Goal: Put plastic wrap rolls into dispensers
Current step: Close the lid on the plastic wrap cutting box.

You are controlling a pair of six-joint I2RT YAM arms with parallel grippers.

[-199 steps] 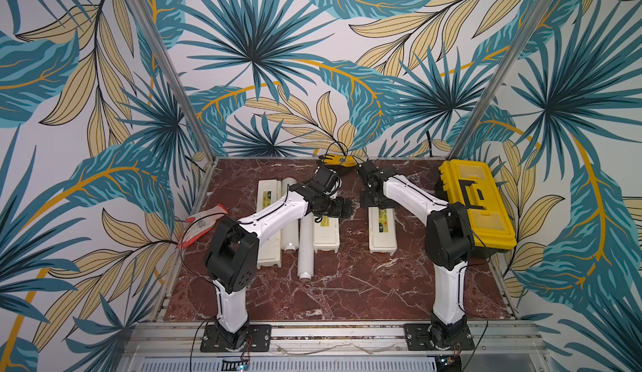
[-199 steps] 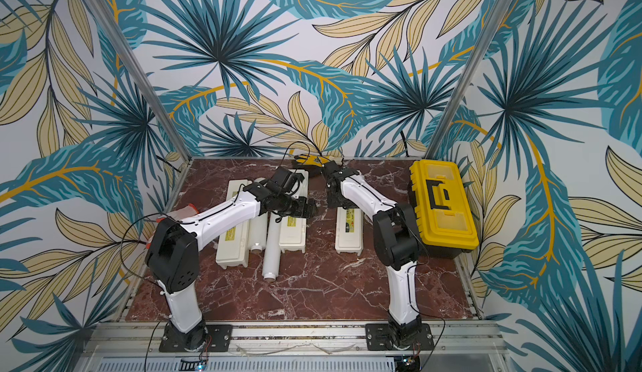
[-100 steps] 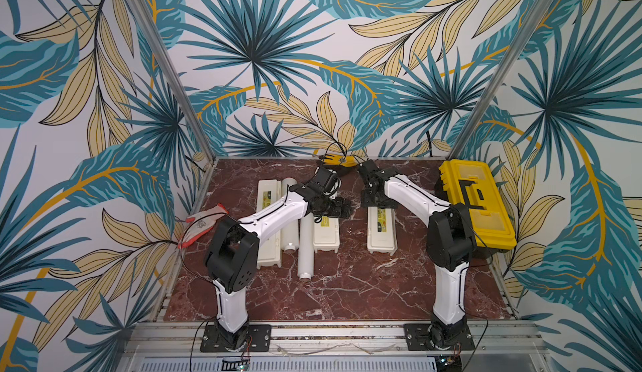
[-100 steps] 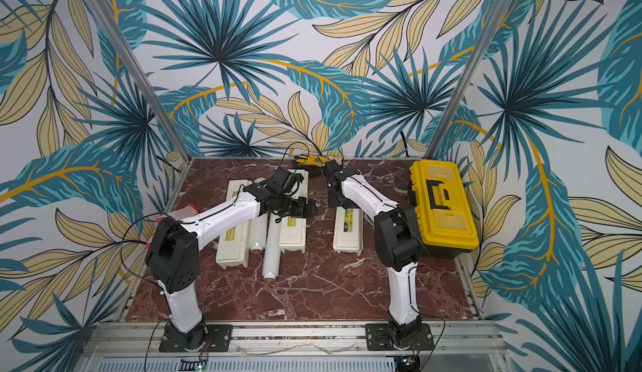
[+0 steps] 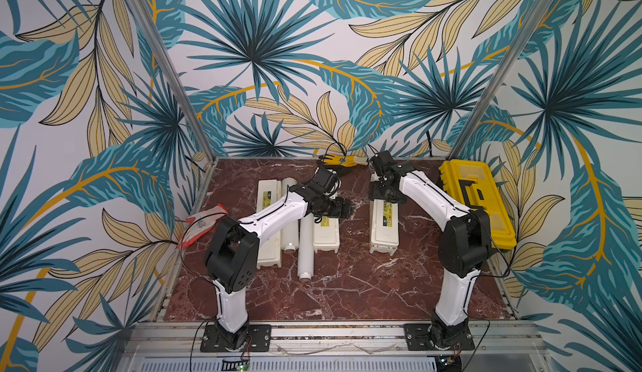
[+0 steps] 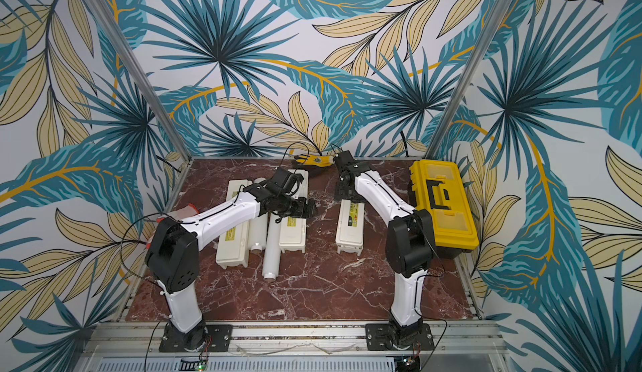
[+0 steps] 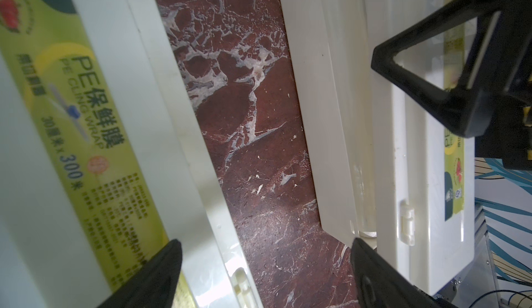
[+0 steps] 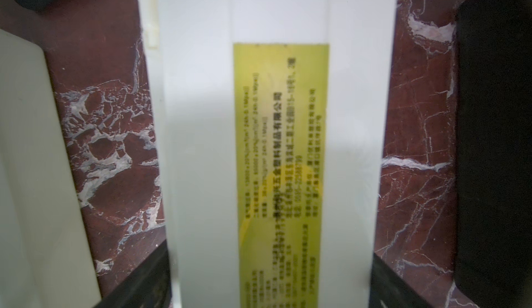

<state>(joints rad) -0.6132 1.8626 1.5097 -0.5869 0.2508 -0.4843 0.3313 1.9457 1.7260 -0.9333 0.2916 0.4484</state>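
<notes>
The table (image 5: 347, 283) carries the yellow toolbox (image 5: 476, 207) at one edge, and everything else is best placed from it. Three dispensers lie parallel: the near dispenser (image 5: 384, 231), its lid raised, a little way from the toolbox, the middle dispenser (image 5: 326, 238) beyond it, and the far dispenser (image 5: 269, 255) farthest off. Two rolls lie loose on the table between the middle and far dispensers, a longer-looking roll (image 5: 305, 248) against the middle dispenser and a second roll (image 5: 290, 220) beside the far one. A third roll shows inside the near dispenser, under its raised lid.

The right hand (image 5: 384, 198) straddles the near dispenser at its back end; in the right wrist view its fingers (image 8: 138, 280) sit against both long sides of the lid, so it appears to clasp the lid across its width. The left hand (image 5: 342, 209) hangs open and empty over the bare strip of table between the middle and near dispensers.

The step looks like working the near dispenser's raised lid with the right hand. To do it well, the right hand should likely keep the lid square to the box, squeezing no harder than needed, since thin plastic walls may flex and bind the lid. The left hand would probably do best to keep clear of the raised lid and not drag the box.
</notes>
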